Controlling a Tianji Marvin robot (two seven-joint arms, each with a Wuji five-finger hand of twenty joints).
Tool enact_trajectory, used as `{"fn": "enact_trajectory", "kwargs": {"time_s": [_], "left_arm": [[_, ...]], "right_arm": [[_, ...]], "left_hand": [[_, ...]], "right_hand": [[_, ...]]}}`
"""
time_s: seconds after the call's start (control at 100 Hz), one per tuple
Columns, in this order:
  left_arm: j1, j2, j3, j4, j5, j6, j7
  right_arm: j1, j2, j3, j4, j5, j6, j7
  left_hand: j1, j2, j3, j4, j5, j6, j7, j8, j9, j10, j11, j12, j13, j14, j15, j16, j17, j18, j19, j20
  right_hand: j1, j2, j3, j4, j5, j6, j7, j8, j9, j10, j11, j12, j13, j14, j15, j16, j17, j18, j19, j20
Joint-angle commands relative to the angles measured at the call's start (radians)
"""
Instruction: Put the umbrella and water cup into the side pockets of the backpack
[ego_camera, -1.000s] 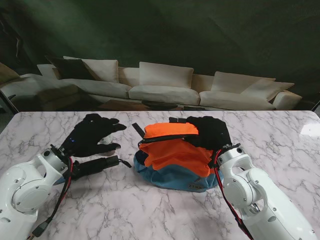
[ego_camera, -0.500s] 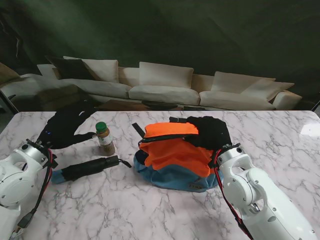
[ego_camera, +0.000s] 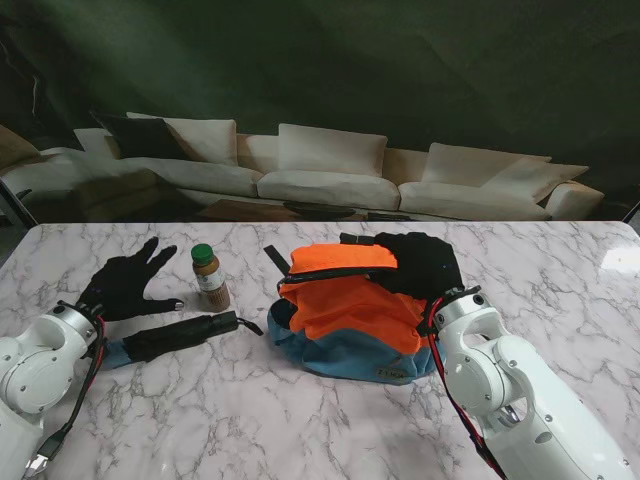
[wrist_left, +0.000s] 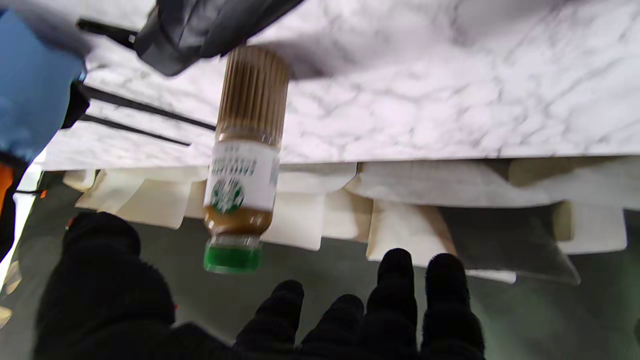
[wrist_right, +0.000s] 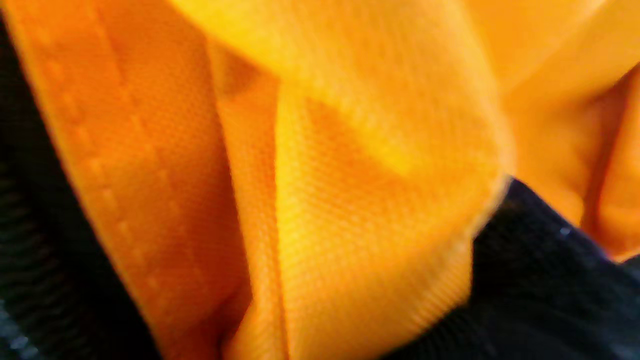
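Backpack (ego_camera: 350, 320): orange over blue, slumped at bench (ego_camera: 560, 270) centre. Water cup (ego_camera: 209, 277): upright, green-capped bottle, left of backpack, just beyond umbrella (ego_camera: 175, 336), which lies folded nearer to me. Neither yet in a pocket.

Left hand (ego_camera: 122, 287): fingers (wrist_left: 445, 290) spread, grasping nothing, just left of water cup, apart from it. Right hand (ego_camera: 425, 262): laid on backpack's far right top; grip on fabric cannot be told, since right wrist view shows only blurred orange cloth.

Risks:
- Tall, narrow water cup likely to tip if struck sideways by a closing thumb.
- Limp backpack likely to fold or slide under insertion unless pinned.
- Umbrella strap may snag.

Hidden: side pockets not identifiable; right fingertips concealed; right wrist view blurred.
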Motion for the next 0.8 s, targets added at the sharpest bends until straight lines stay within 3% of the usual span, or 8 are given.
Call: {"fn": "enact_trajectory", "kwargs": {"time_s": [0.0,0.14,0.24,0.33,0.61,0.79], "left_arm": [[-0.015,0.002,0.021,0.043,-0.003,0.007,-0.034],[-0.062,0.005,0.076,0.114,-0.029,0.042,-0.059],[-0.093,0.009,0.111,0.154,-0.033,0.061,-0.075],[-0.116,0.011,0.135,0.18,-0.04,0.063,-0.084],[-0.174,0.014,0.211,0.24,-0.044,0.082,-0.09],[-0.214,0.014,0.267,0.283,-0.051,0.107,-0.081]], "right_arm": [[-0.011,0.0,-0.006,0.016,0.0,0.012,0.009],[-0.013,-0.001,-0.006,0.018,0.002,0.02,0.008],[-0.013,0.0,-0.007,0.022,0.002,0.021,0.009],[-0.013,0.0,-0.007,0.026,0.002,0.022,0.009],[-0.015,-0.002,-0.006,0.028,0.004,0.021,0.0],[-0.018,-0.002,-0.005,0.03,0.005,0.019,-0.004]], "left_hand": [[-0.018,-0.03,0.0,-0.028,-0.036,0.017,-0.004,-0.011,-0.056,-0.001,-0.016,-0.019,-0.031,-0.007,-0.023,-0.009,-0.005,-0.033,-0.036,-0.003],[0.003,-0.064,0.003,-0.027,-0.035,0.091,0.016,0.052,-0.053,-0.005,-0.008,-0.019,-0.039,-0.018,-0.018,-0.005,0.007,-0.085,-0.05,0.001],[0.004,-0.066,0.004,-0.029,-0.041,0.057,0.009,0.061,-0.054,-0.031,-0.01,-0.016,-0.051,-0.035,-0.02,-0.007,-0.001,-0.102,-0.049,-0.004],[0.009,-0.084,0.006,-0.029,-0.04,0.023,0.004,0.062,-0.053,-0.05,-0.013,-0.024,-0.059,-0.035,-0.019,-0.009,-0.008,-0.09,-0.018,0.01],[0.03,-0.1,0.011,-0.027,-0.037,0.043,0.006,0.066,-0.047,-0.049,-0.002,-0.004,-0.072,-0.058,-0.016,-0.006,-0.011,-0.125,-0.014,0.012],[0.043,-0.093,0.01,-0.026,-0.043,0.044,0.018,0.128,-0.045,-0.046,0.002,0.048,-0.079,-0.065,-0.013,-0.003,-0.022,-0.142,0.005,0.015]], "right_hand": [[0.13,0.092,0.092,0.032,0.033,-0.126,0.049,0.036,0.01,-0.034,0.036,0.002,0.063,-0.033,0.054,0.009,0.0,0.001,0.038,0.003],[0.134,0.097,0.093,0.032,0.03,-0.129,0.051,0.039,0.007,-0.034,0.037,0.002,0.063,-0.032,0.051,0.008,-0.002,0.001,0.036,0.003],[0.135,0.098,0.093,0.032,0.029,-0.129,0.052,0.04,0.006,-0.033,0.038,0.003,0.063,-0.032,0.051,0.008,-0.002,0.001,0.036,0.003],[0.136,0.099,0.093,0.032,0.03,-0.131,0.051,0.041,0.007,-0.034,0.039,0.003,0.063,-0.032,0.05,0.008,-0.002,0.002,0.036,0.004],[0.14,0.105,0.093,0.033,0.028,-0.134,0.053,0.046,0.003,-0.034,0.04,0.003,0.063,-0.032,0.048,0.007,-0.005,0.002,0.033,0.004],[0.14,0.104,0.092,0.033,0.029,-0.133,0.053,0.046,0.004,-0.034,0.041,0.003,0.063,-0.032,0.047,0.007,-0.005,0.002,0.033,0.004]]}}
